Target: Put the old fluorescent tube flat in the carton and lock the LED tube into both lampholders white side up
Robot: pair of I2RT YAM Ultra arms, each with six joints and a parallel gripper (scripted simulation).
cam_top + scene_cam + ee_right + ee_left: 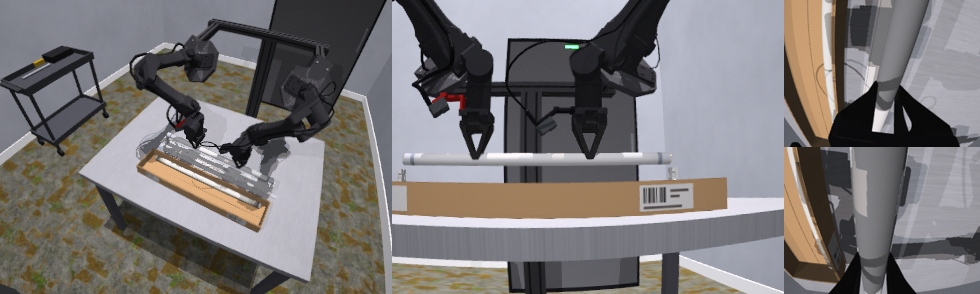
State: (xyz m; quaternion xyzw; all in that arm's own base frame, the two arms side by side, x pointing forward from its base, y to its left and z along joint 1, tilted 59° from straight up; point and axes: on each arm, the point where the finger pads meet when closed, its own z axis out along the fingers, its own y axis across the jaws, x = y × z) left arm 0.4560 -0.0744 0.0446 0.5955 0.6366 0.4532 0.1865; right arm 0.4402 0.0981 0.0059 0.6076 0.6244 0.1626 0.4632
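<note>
My left gripper (242, 164) (590, 156) (873, 256) and my right gripper (197, 145) (476, 156) (886, 86) are both shut on the LED tube (532, 159) (879, 189) (904, 36). It is level. Its top looks white where lit and grey in shade. Its ends are above the two lampholders (402, 175) (673, 173), with a visible gap. The old tube (230, 191) (800, 193) (827, 52) lies inside the carton (175, 189) (542, 200), along its back wall. The fixture body is blurred in the top view and hidden in the exterior view.
The carton stands on the bench (115, 150) in front of the fixture, its long side parallel to the held tube. A cart (60, 70) with small items stands apart at the far left. The arms' gantry (265, 34) is behind the bench.
</note>
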